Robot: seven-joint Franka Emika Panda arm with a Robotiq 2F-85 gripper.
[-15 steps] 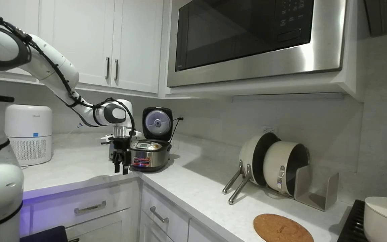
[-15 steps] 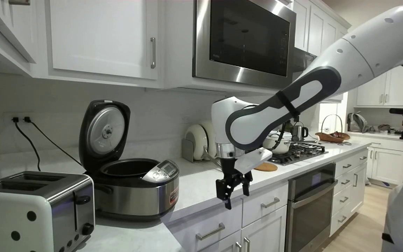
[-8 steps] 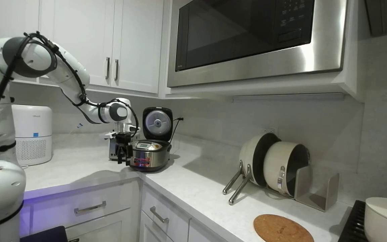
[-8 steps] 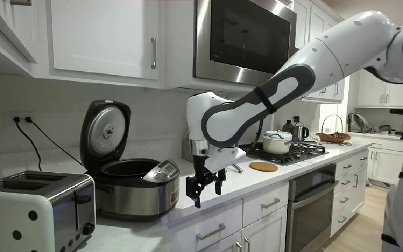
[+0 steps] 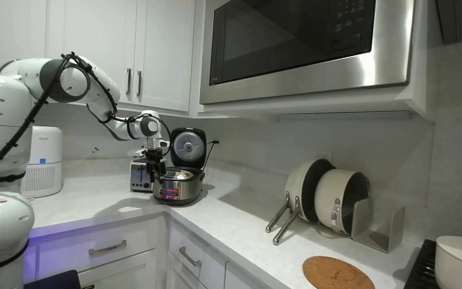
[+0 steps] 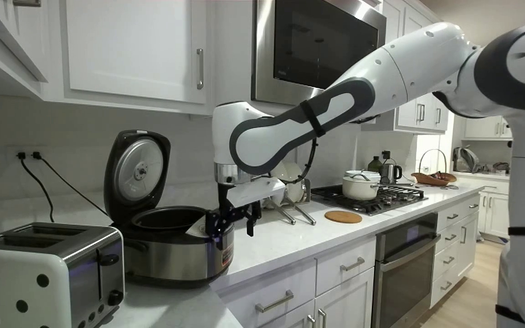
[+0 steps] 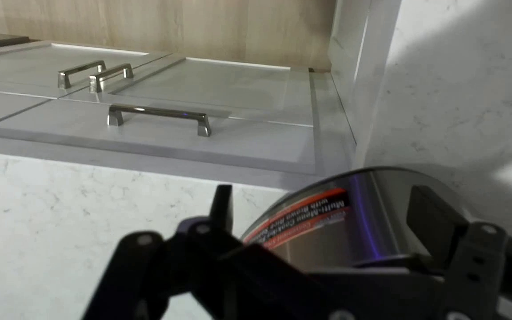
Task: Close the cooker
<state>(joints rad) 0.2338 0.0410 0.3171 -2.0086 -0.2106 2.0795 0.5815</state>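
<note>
The cooker (image 5: 183, 192) stands on the counter corner with its dark hinged lid (image 5: 189, 147) raised upright, silvery inside showing. In an exterior view the cooker (image 6: 167, 259) shows its open dark pot and its lid (image 6: 139, 171) leaning slightly back. My gripper (image 5: 157, 178) points down at the cooker's front side, near the control panel. It also shows in an exterior view (image 6: 235, 239), where it overlaps the panel; contact cannot be told. In the wrist view my gripper (image 7: 322, 200) has fingers wide apart, with the cooker's silver body and red label (image 7: 300, 218) seen between and beyond them. Nothing is held.
A boxy toaster (image 6: 25, 269) stands beside the cooker. A white cylindrical appliance (image 5: 46, 160) is behind the arm. Pans in a rack (image 5: 375, 241) and a cork mat (image 5: 337, 273) lie along the counter. Upper cabinets (image 6: 135, 50) and a microwave (image 5: 295, 40) hang above.
My gripper has moved toward the cooker and risen, from over the counter's front edge to beside the control panel. It stays open. The lid has not moved.
</note>
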